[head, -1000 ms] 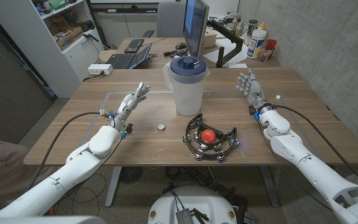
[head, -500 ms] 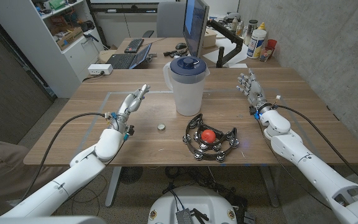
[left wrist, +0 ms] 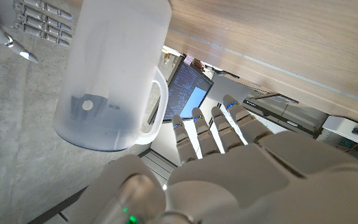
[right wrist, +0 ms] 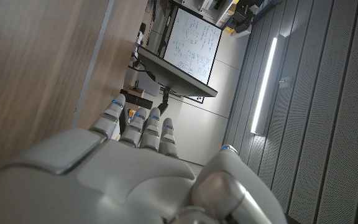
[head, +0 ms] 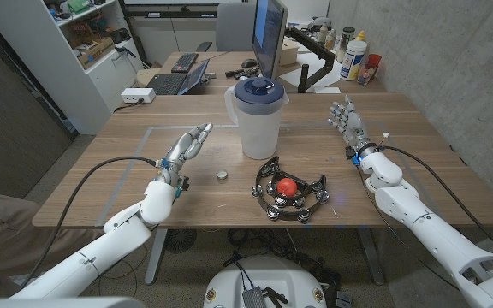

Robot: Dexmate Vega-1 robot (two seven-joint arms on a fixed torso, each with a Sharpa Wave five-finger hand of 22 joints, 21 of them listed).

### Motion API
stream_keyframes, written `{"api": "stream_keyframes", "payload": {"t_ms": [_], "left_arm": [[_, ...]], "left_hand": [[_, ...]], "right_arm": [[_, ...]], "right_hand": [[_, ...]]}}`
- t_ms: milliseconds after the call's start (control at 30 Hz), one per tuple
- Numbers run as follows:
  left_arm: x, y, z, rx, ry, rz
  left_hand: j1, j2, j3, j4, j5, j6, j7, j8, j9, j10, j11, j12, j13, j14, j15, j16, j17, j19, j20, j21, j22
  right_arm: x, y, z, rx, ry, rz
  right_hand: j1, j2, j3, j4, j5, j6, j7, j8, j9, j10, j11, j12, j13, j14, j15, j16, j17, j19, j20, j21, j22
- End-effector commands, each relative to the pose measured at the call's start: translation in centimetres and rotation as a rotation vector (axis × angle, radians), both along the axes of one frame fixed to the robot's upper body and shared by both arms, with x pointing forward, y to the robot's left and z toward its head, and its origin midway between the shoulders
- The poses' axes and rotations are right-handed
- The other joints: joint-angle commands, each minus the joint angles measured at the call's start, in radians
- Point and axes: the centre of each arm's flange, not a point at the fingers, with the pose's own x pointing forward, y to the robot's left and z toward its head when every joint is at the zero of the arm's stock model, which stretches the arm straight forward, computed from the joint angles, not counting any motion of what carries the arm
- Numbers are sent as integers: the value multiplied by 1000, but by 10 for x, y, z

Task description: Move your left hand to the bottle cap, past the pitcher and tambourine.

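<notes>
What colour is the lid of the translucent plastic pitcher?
Dark blue lid on the translucent plastic pitcher; the head view shows it best.

The table (head: 127, 175) is showing a matt wood-grain surface, and the pitcher (head: 258, 128) is showing frosted translucent plastic under a glossy dark blue lid. The tambourine (head: 291, 195) is showing a black frame with shiny metal jingles, the bottle cap (head: 222, 175) is looking metallic, and both the left hand (head: 187, 147) and right hand (head: 346, 117) are showing smooth, glossy white and grey plastic shells.

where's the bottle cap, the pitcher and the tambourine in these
bottle cap (head: 222, 175), head view, on its round top.
pitcher (head: 258, 128), head view, on its translucent body under the blue lid.
tambourine (head: 272, 205), head view, on the black frame's near-left arc.
</notes>
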Motion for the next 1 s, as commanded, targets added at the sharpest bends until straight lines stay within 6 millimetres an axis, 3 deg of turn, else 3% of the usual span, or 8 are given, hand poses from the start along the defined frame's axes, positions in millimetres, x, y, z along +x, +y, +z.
{"api": "stream_keyframes", "payload": {"t_ms": [33,1000], "left_arm": [[-4,-12,-5,84,-2,56],[-1,-22,-27,158,57,98]], "left_hand": [[14,0,-2,-5,7,-2,-4,4,1,-11,-1,-4,3,-8,-136,-1,1,-6,-6,-4,1],[43,6,5,-15,32,-20,1,-3,0,-58,5,-15,3,-49,-125,-2,2,-28,-14,-9,2]], "right_arm": [[1,-6,-9,-6,18,-5],[1,-5,-3,-10,-14,-18]], "right_hand": [[1,12,0,6,5,11,2,-5,3,3,2,-2,4,0,-1,3,4,7,-1,4,4],[3,13,0,6,7,-23,-5,-17,3,-7,-8,-7,4,-13,-6,0,4,6,-7,3,4]]}}
